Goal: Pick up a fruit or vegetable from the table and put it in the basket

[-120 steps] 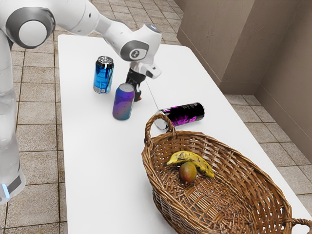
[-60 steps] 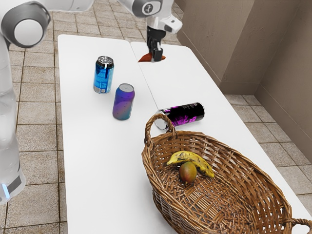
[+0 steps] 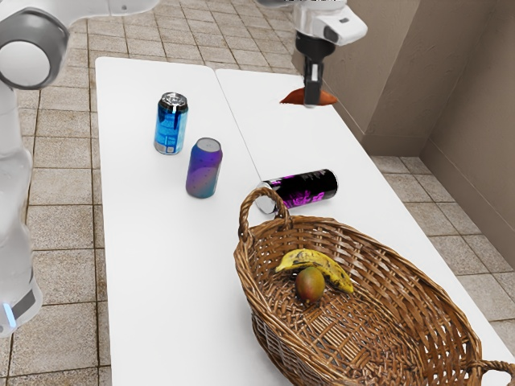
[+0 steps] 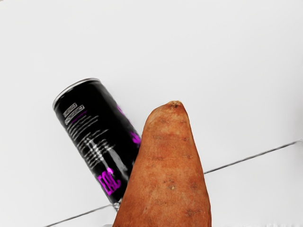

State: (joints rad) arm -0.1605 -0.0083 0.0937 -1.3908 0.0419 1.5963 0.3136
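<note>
Exterior view: the pincer (image 3: 313, 98) is gripping a sweet potato (image 3: 326, 98) between its drawn-in fingers, holding it above the desk (image 3: 161, 257), while a banana (image 3: 304, 257) and mango (image 3: 310, 285) are lying in the basket (image 3: 269, 330).

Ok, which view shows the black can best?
The exterior view: the black can shows almost whole, lying on its side by the basket. The wrist view brings its magenta lettering closer, but the sweet potato covers part of it.

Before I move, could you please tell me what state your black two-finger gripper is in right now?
Gripper: closed, holding the tapered, orange-brown sweet potato in the air.
</note>
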